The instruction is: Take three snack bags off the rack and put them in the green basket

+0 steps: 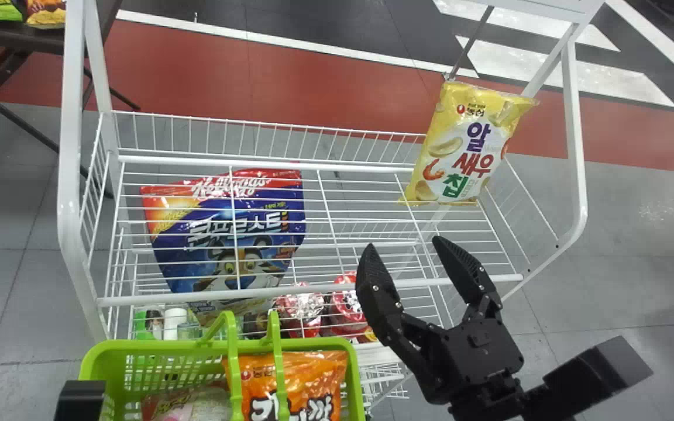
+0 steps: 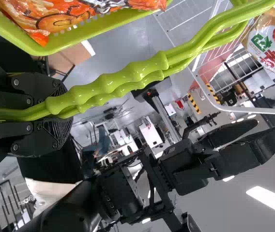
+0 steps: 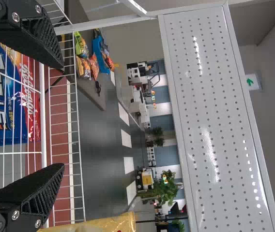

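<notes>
My right gripper (image 1: pixel 404 244) is empty, its two flat black fingers spread wide, ribbed like a lattice inside, poised by the front of the white wire rack (image 1: pixel 278 165). My left gripper (image 2: pixel 64 108) is clamped around the smooth, wavy green plastic handles (image 2: pixel 113 86) of the green basket (image 1: pixel 138 346), a slatted box with a rounded rim.

The bag I want, a glossy yellow and white plastic pillow with crimped ends (image 1: pixel 468 146), leans at a tilt at the rack's right end, apart from my right fingers. Two more lie in the basket: a shiny, crinkled orange bag (image 1: pixel 308 377) and, beside it, a pale pinkish crumpled one (image 1: pixel 188 406).

A straight white tube (image 1: pixel 313 289) runs along the rack's front edge, and a round-cornered tubular frame (image 1: pixel 576 152) rises on the right side, so I have both to mind. Below the wire grid are a flat blue and red cereal pouch (image 1: pixel 226 234), red-topped packages (image 1: pixel 302 307) and a small white-capped bottle (image 1: pixel 175 318). Past the rack's left side, more bags (image 1: pixel 44 13) lie on a dark flat table (image 1: pixel 15 36).
</notes>
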Motion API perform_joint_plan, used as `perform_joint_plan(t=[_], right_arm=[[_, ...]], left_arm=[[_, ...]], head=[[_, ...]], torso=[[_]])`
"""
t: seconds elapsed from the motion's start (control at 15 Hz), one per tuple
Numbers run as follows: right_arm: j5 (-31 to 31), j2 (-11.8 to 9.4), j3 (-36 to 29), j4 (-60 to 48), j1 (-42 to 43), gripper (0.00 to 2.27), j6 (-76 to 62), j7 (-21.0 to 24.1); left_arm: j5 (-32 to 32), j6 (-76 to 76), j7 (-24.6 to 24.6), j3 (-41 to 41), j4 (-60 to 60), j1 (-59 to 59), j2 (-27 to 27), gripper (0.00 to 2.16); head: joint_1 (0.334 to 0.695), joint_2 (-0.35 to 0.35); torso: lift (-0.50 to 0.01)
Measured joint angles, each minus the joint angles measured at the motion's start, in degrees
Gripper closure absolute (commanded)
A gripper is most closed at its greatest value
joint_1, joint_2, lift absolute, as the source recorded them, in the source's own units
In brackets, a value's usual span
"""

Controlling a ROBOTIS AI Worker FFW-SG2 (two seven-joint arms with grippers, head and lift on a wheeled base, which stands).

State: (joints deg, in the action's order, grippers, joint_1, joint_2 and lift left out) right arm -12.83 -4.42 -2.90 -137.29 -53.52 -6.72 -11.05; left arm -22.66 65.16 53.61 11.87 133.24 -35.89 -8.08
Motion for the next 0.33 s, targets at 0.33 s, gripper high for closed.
perform_joint_plan(t=[0.33], right_arm=[[0.0, 0.02, 0.0, 0.47, 0.0, 0.09, -0.39, 0.05]], left_arm=[[-0.11, -0.11, 0.01, -0.17, 0.0, 0.01, -0.05, 1.23]], head=[[0.695, -0.35]], torso=[[-0.022]])
